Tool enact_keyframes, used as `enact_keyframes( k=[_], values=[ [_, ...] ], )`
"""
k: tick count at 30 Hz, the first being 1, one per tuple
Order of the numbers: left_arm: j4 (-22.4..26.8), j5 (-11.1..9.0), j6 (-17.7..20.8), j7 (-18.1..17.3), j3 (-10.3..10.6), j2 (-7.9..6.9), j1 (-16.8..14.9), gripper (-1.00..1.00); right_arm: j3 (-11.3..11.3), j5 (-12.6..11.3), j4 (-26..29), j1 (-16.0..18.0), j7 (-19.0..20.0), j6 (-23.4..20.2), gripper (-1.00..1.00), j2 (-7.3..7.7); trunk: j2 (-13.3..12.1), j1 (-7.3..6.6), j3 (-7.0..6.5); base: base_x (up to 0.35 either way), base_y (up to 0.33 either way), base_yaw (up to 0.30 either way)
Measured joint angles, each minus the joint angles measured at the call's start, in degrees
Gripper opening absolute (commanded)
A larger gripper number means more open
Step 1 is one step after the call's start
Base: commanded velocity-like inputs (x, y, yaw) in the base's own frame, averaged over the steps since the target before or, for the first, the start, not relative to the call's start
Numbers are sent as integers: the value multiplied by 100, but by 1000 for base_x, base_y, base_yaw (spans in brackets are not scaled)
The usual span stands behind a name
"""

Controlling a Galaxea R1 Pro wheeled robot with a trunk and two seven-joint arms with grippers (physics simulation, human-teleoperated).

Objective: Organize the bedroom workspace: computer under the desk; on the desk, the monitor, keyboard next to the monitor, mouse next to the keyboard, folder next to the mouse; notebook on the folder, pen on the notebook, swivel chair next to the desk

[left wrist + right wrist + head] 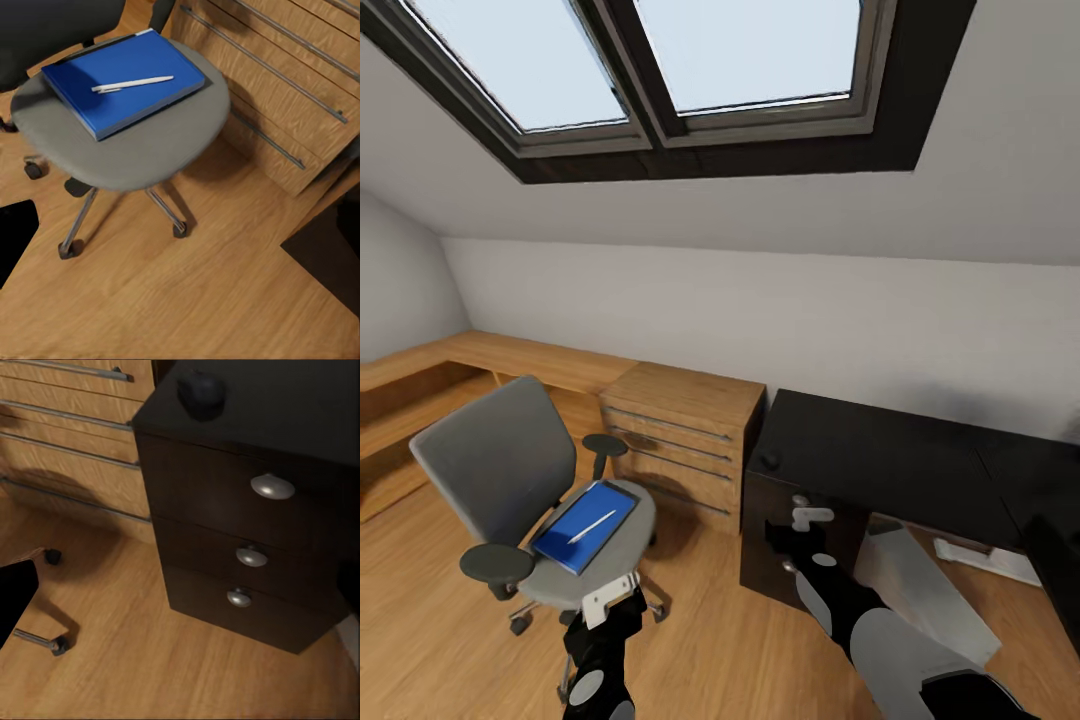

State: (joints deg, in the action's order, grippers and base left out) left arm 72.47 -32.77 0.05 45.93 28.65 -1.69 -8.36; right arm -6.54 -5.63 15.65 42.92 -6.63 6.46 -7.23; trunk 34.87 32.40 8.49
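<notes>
The grey swivel chair [495, 465] stands left of the wooden chest, and the blue folder [584, 527] [124, 79] lies on its seat with the white pen [592, 526] [133, 84] on top. The dark mouse [768, 461] [200, 393] sits on the near left corner of the black desk [880, 460]. Under the desk, the light-grey computer [925, 590] stands upright on the floor. My left gripper [610, 593] hovers open just before the chair seat. My right gripper [810, 517] is open in front of the desk's knobbed drawers [247, 529]. The notebook, monitor and keyboard are not clearly visible.
A light wooden chest [680, 430] with bar handles stands between chair and desk. A wooden worktop [420, 375] runs along the left wall. A long pale flat object [982, 560] lies on the floor under the desk. Open wooden floor [700, 640] lies in front of me.
</notes>
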Motion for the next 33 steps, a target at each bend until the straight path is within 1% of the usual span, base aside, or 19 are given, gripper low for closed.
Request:
enact_keyframes(
  k=[8,19,27,33],
  values=[
    [-8,-46,-6,3,0,0,0,100,0,-1,-16,0,-3,169,100,0,0,0,0,-350,0,0],
    [-26,-50,2,-7,-5,0,0,100,0,-1,-20,-2,-1,208,100,-3,0,-1,0,-332,0,0],
    [-30,-43,3,-3,-50,0,0,100,0,6,-21,-8,0,211,100,-4,0,-3,0,-83,0,0],
    [-37,-49,3,-2,-68,5,0,100,0,7,-21,-8,0,234,100,-1,-239,-135,-107,-12,0,0]
  ],
)
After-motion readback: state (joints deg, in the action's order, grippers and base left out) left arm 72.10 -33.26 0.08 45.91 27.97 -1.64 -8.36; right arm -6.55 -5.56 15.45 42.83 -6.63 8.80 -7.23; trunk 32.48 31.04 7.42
